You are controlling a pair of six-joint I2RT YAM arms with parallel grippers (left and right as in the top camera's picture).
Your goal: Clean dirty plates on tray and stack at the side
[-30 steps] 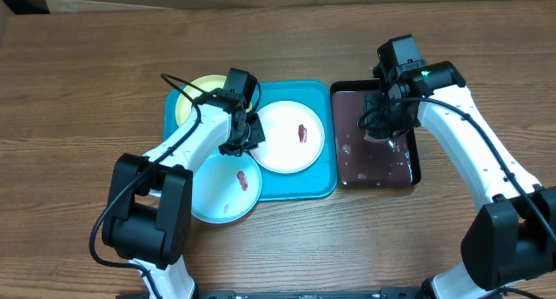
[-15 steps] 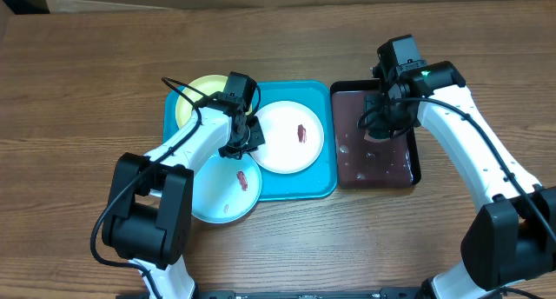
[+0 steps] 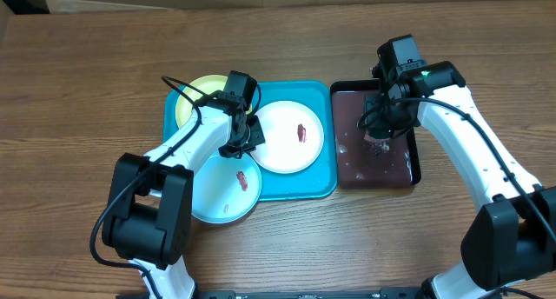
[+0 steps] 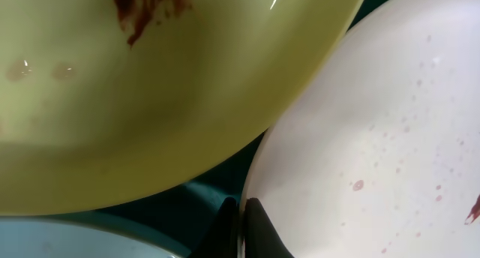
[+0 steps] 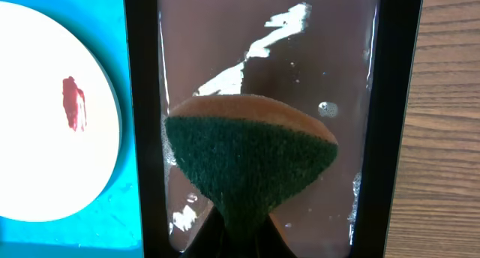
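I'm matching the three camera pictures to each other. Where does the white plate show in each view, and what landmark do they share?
Overhead: the white plate lies near centre, on the right half of the turquoise tray.
Left wrist: it fills the right side, beside the yellow-green plate.
Right wrist: it is cut off at the left edge, with a red smear.
Shared landmark: the turquoise tray beneath it.

On the tray [image 3: 314,184]: the far-left plate [image 3: 193,97] at its back corner, the right-hand plate [image 3: 291,138] on its right half, the near-left plate [image 3: 221,193] overhanging its front edge. Just right, a narrower tray [image 3: 417,160] lies under a sponge [image 5: 251,149].
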